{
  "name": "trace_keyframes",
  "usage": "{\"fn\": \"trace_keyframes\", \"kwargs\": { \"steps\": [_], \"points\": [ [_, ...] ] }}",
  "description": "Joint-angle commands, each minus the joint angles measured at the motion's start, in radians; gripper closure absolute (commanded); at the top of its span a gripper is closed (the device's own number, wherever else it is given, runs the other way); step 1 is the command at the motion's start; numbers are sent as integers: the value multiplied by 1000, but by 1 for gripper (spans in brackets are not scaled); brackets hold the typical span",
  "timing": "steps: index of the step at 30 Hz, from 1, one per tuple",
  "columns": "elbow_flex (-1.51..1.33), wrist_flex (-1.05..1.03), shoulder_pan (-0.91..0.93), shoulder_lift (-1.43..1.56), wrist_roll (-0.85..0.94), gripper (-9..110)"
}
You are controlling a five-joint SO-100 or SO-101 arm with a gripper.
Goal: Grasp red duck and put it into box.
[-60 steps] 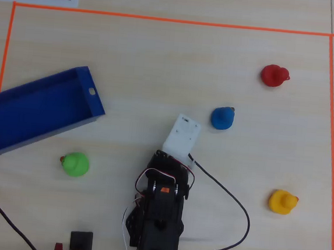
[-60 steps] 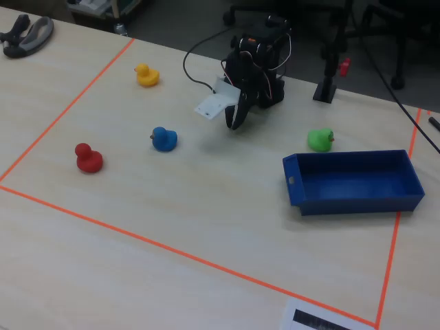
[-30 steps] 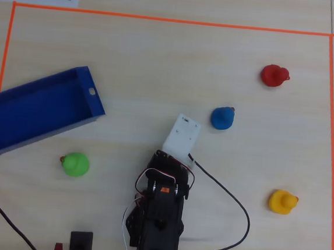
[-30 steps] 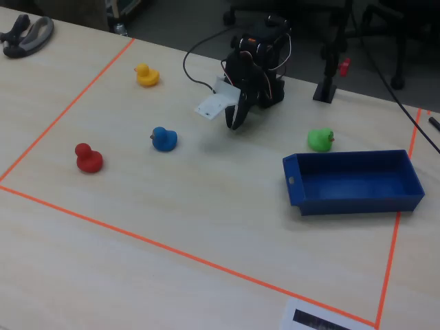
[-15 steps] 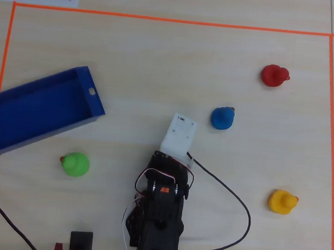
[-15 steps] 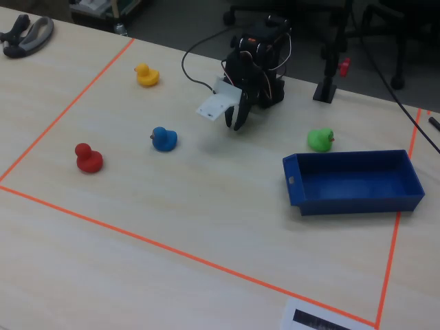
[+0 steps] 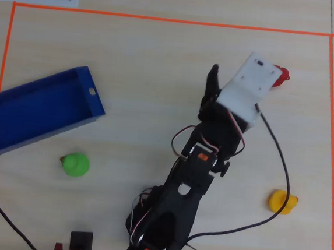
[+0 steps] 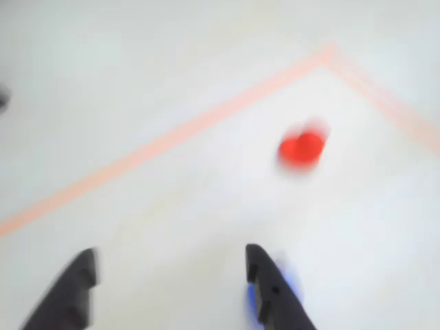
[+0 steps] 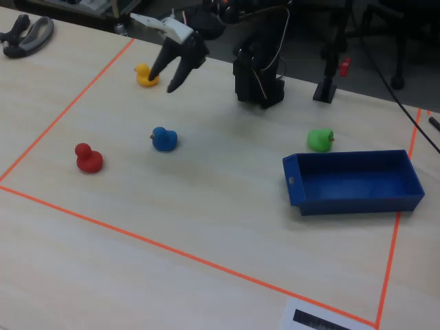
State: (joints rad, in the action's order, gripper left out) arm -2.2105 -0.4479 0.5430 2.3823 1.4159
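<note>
The red duck sits on the table near the left tape line in the fixed view. It shows blurred ahead of the jaws in the wrist view. In the overhead view it peeks out from behind the white wrist mount. My gripper is open and empty, raised above the table, well apart from the red duck; in the wrist view it has its jaws spread wide. The blue box lies far away at the right, and at the left in the overhead view.
A blue duck sits below the gripper, a yellow duck behind it, and a green duck beside the box. Orange tape borders the work area. The arm base stands at the back.
</note>
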Motion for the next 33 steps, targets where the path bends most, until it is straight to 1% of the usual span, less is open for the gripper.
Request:
{"fn": "trace_keyframes", "kwargs": {
  "steps": [1,4,6,9,13,17,23,33],
  "points": [
    [49,301,66,-202,95,65],
    [64,454,109,-327,133,58],
    [66,541,130,-414,176,57],
    [112,595,147,-545,190,57],
    [253,584,149,-716,190,58],
    [433,502,170,-877,204,59],
    [660,465,209,-1111,209,59],
    [804,463,222,-1322,183,59]
  ]
}}
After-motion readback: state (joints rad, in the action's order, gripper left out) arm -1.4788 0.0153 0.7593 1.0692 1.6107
